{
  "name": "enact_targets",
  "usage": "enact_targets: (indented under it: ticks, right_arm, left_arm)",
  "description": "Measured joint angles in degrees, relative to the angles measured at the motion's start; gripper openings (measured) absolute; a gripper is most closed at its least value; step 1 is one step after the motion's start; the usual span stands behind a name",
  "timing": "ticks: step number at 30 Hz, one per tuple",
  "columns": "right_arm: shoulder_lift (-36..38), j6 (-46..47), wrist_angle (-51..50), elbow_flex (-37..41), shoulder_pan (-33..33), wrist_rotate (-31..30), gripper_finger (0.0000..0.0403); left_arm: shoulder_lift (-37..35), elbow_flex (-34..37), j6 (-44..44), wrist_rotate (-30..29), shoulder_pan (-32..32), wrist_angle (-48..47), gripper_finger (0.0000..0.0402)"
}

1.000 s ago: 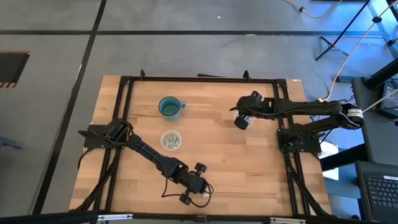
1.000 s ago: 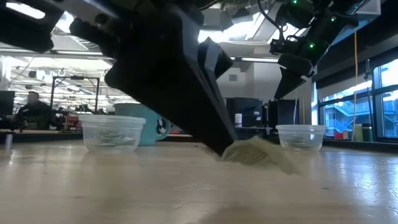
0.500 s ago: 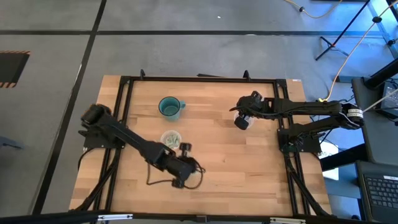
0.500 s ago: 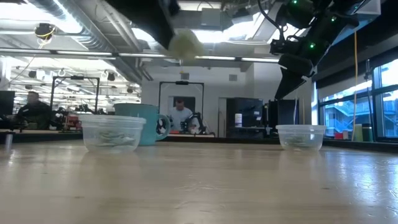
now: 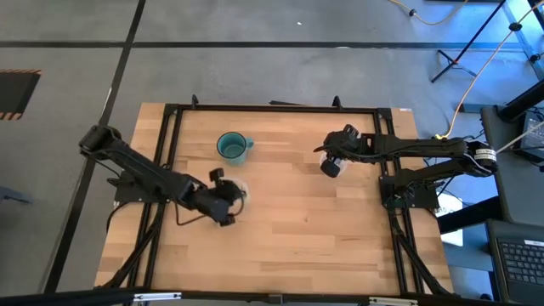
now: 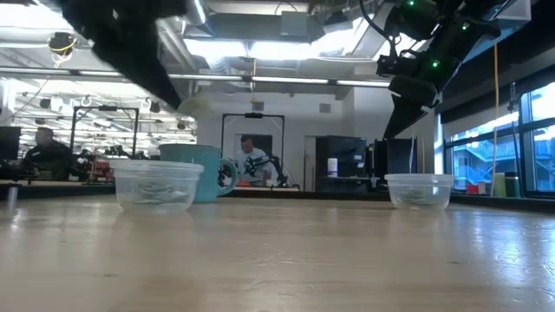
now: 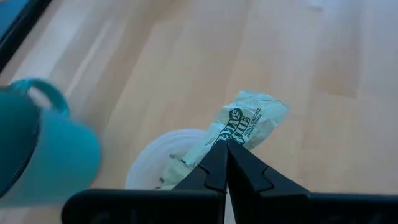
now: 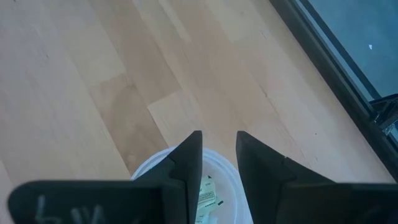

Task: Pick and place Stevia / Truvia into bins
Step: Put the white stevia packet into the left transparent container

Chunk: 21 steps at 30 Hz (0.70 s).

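Left gripper: pinching a Truvia sachet above left bin.
Right gripper: spread, over right bin.

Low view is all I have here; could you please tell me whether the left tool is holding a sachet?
Observer: Yes. The left wrist view shows the left tool shut on one Truvia sachet.
Operator: Thank you. Is it over a cup?
Observer: It hangs above the clear cup that is beside the teal mug.
Operator: And the right tool, please?
Observer: The right tool is open above the other cup, with sachets inside.
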<state>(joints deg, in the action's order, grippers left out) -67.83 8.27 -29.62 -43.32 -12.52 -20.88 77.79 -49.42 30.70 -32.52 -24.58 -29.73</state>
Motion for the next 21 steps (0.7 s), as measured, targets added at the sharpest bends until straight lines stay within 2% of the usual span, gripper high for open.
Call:
enact_targets:
  ticks: [3,9,21]
  right_arm:
    - [0.0,0.0,-0.03,0.01,-0.01,0.0,0.0102]
    - [0.0,0.13,-0.01,0.01,-0.01,0.0,0.0102]
    - [0.0,0.2,0.01,-0.01,0.01,0.0,0.0102]
  left_arm:
    - [-2.75,5.86,2.18,-2.13,1.04,3.62,0.0002]
    - [-3.06,12.45,1.75,-1.53,2.81,8.96,0.0002]
    - [-2.86,15.13,4.05,0.88,3.82,9.41,0.0013]
